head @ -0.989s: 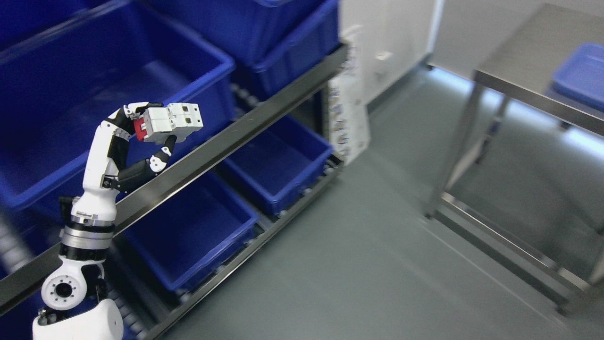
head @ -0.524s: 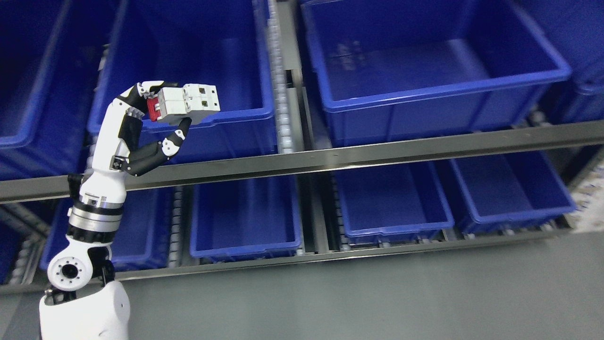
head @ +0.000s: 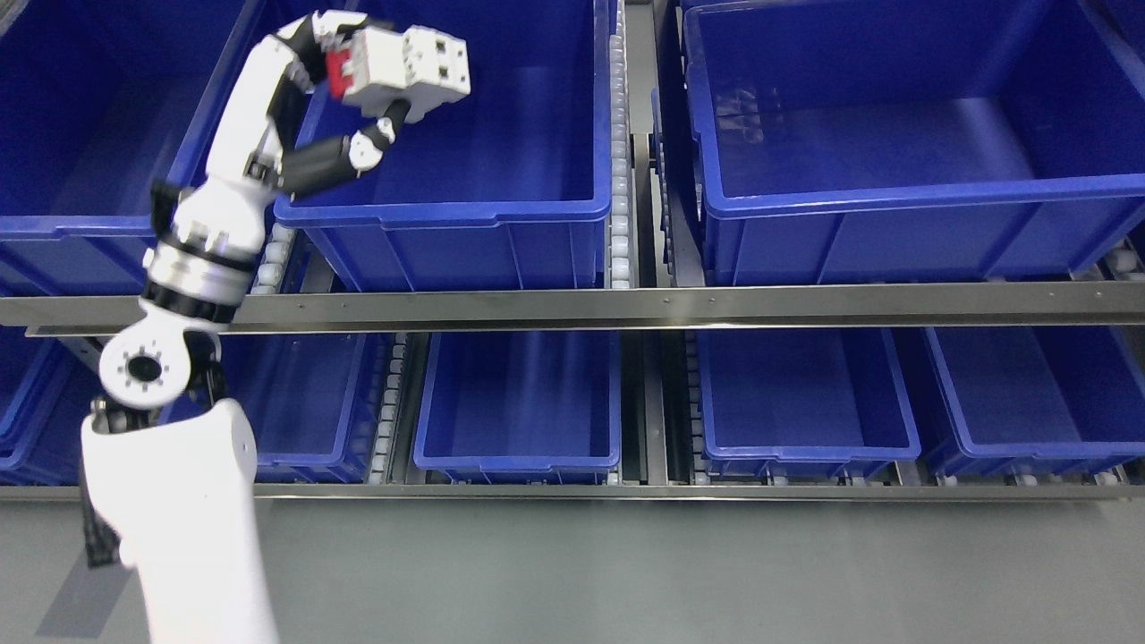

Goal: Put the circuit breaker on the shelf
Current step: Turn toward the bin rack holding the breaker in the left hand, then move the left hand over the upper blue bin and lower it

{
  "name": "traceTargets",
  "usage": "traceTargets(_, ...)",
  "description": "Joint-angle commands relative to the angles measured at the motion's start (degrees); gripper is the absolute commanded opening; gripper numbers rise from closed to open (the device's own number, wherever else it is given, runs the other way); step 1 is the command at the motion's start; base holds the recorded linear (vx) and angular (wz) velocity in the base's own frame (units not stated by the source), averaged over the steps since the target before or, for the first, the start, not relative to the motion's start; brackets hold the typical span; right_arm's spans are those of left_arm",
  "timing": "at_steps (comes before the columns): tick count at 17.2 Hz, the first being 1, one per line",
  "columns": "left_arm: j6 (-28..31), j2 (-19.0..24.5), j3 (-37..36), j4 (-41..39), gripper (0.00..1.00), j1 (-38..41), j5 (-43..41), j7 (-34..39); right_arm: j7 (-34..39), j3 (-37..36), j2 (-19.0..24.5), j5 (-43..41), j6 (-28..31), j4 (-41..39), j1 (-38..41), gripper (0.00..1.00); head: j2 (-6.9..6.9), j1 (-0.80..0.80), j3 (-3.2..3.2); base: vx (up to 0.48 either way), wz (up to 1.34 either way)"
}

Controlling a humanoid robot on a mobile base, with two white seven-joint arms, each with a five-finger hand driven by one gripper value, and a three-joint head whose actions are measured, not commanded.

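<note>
My left hand (head: 371,85) is raised at the upper left, fingers curled around a white circuit breaker (head: 407,64) with a red face. The breaker hangs in the air above the inside of an upper-shelf blue bin (head: 465,210), near that bin's left wall, touching nothing but my fingers. My white left arm rises from the lower left corner, crossing in front of the shelf's steel rail (head: 572,309). The right arm does not show.
A second large blue bin (head: 894,215) stands to the right on the upper shelf, another at the far left (head: 72,233). Smaller blue bins (head: 519,447) line the lower shelf between roller tracks. Grey floor runs along the bottom.
The camera has swung left to face the shelf squarely. My left hand has lifted the breaker from beside the bin's front rim to over its interior.
</note>
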Motion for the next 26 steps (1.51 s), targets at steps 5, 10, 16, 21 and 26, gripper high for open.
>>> traceTargets(5,-0.3,7.9,-4.4,43.3,0.17,-21.9,-19.1,1.8,-0.1,1.1,-1.0,0.0,2.0,0.0,0.0,1.0,-0.01,0.0,0.0,-0.003,-0.03)
traceTargets(10,-0.1,8.6,-5.9,45.0,0.17,-22.4,-19.2,2.5,0.0,1.1,-1.0,0.0,2.0,0.0,0.0,1.0,0.0,0.0,0.0,0.0,0.0)
traceTargets(16,1.1,8.8,-7.6,45.7,0.17,-23.5,-19.2,2.5,-0.1,1.1,-1.0,0.0,2.0,0.0,0.0,1.0,0.0,0.0,0.0,0.0,0.0)
traceTargets(21,2.6,8.5,-9.9,45.7,0.17,-24.7,-19.2,3.7,0.0,1.1,-1.0,0.0,2.0,0.0,0.0,1.0,-0.01,0.0,0.0,0.0,0.0)
traceTargets(26,3.5,9.2,-10.7,46.1,0.17,-24.9,-19.2,4.5,-0.1,1.1,-1.0,0.0,2.0,0.0,0.0,1.0,-0.01,0.0,0.0,0.0,0.0)
